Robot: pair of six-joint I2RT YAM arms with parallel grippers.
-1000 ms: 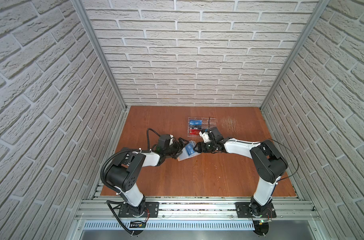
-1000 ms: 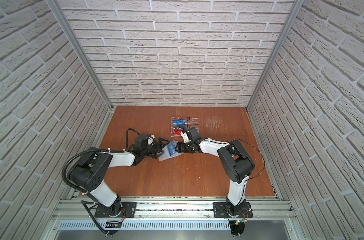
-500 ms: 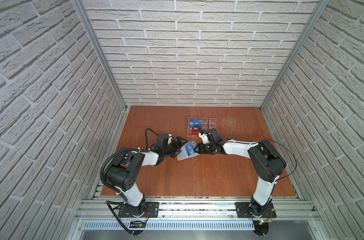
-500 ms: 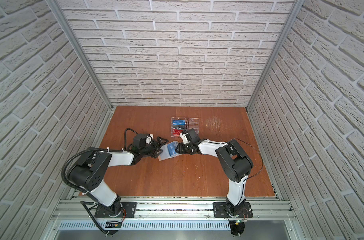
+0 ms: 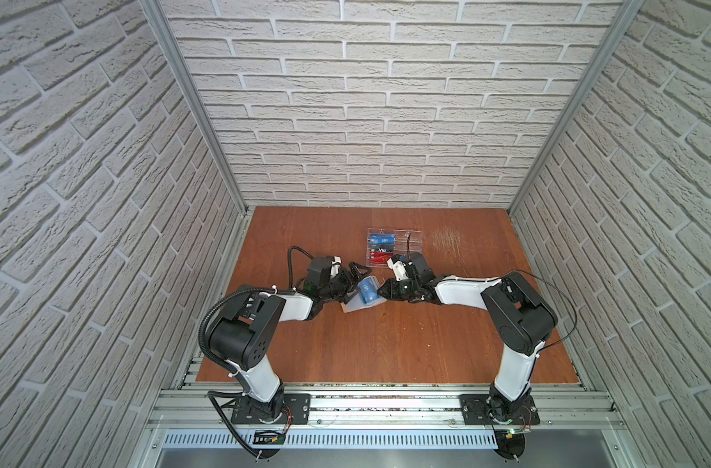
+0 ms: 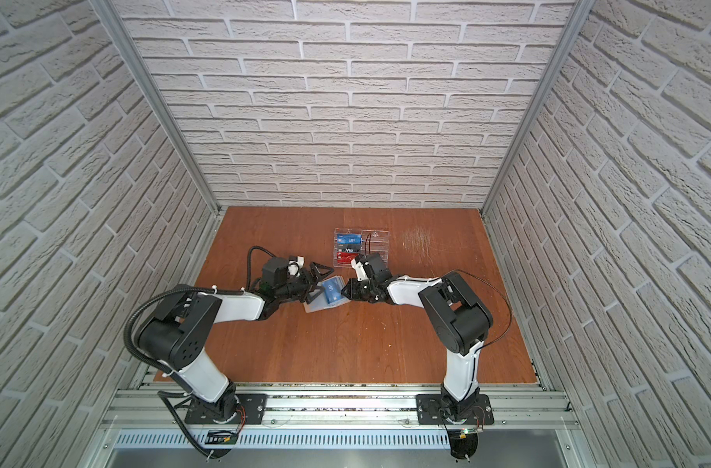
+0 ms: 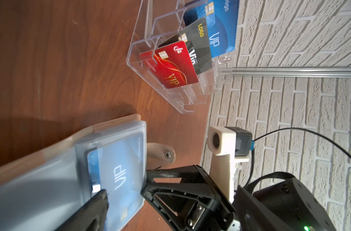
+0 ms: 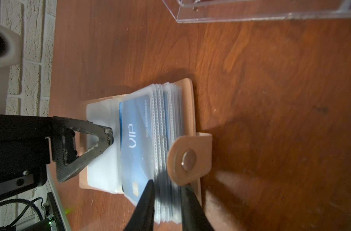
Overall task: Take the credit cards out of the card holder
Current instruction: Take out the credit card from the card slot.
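Note:
The tan card holder [image 5: 359,304] [image 6: 324,304] lies open mid-table, its snap tab [image 8: 190,158] flipped out. A blue credit card [image 8: 134,140] [image 7: 118,172] with white "VIP" lettering shows inside the top frosted sleeve; a further blue edge shows among the sleeves behind it. My left gripper [image 5: 351,283] [image 6: 315,281] is open, with one finger [image 8: 98,144] held above the flat empty sleeve page. My right gripper [image 8: 168,190] [image 5: 382,289] has its jaws closed on the raised stack of sleeves at the chip end of the card.
A clear acrylic tiered rack [image 5: 412,239] [image 7: 138,50] stands just behind the right gripper, holding a blue, a black and a red VIP card. Brick walls enclose the table on three sides. Both forearms lie low across the table.
The right gripper has moved in toward the card holder and its jaws have narrowed onto the sleeve stack. The left gripper has stayed open in place.

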